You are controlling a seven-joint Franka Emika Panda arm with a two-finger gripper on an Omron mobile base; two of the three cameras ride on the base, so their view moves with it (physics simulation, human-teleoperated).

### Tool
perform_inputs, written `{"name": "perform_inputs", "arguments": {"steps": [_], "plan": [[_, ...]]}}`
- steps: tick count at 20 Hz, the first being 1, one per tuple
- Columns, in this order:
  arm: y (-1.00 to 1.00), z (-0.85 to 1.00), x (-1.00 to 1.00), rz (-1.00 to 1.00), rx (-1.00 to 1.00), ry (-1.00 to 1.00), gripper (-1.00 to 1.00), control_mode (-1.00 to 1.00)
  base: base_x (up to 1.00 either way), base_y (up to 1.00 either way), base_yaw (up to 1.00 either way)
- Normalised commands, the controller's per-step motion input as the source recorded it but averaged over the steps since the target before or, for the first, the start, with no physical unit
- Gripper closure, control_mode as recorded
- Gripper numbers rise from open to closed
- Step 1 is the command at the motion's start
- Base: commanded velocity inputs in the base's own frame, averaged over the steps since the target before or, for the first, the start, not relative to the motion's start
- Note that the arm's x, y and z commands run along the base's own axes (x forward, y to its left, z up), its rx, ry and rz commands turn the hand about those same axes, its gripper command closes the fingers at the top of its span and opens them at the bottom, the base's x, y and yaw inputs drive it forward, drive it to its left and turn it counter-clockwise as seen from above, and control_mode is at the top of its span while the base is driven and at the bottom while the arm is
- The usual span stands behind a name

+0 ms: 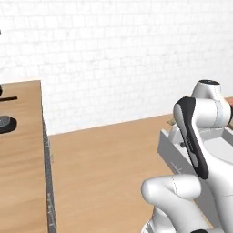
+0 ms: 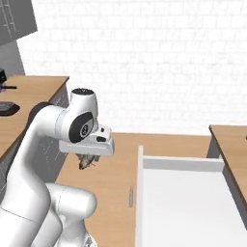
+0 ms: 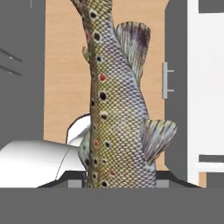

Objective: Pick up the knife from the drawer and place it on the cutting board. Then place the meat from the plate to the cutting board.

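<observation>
drawer right of arm | fish under hand, above floor

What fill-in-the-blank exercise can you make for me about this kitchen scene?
1. The gripper is shut on the meat, which is a spotted ____.
2. The drawer stands ____.
3. The inside of the drawer is ____ in colour.
4. The wall behind is built of white ____.

Missing words: fish; open; white; bricks.

We see a light wooden floor below. The wide white drawer stands open above it. On the wooden table at left rests a flat dark round object.
</observation>
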Motion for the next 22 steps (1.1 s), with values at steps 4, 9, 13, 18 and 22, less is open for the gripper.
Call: {"name": "perform_inputs", "arguments": {"steps": [4, 9, 13, 18, 22], "plan": [[0.00, 0.00, 0.00, 0.00, 0.00, 0.00, 1.00, 1.00, 1.00, 0.26, 0.00], [0.00, 0.00, 0.00, 0.00, 0.00, 0.00, 1.00, 1.00, 1.00, 0.29, 0.00], [0.00, 0.00, 0.00, 0.00, 0.00, 0.00, 1.00, 1.00, 1.00, 0.26, -0.01], [0.00, 0.00, 0.00, 0.00, 0.00, 0.00, 1.00, 1.00, 1.00, 0.15, -0.02], [0.00, 0.00, 0.00, 0.00, 0.00, 0.00, 1.00, 1.00, 1.00, 0.00, -0.10]]}}
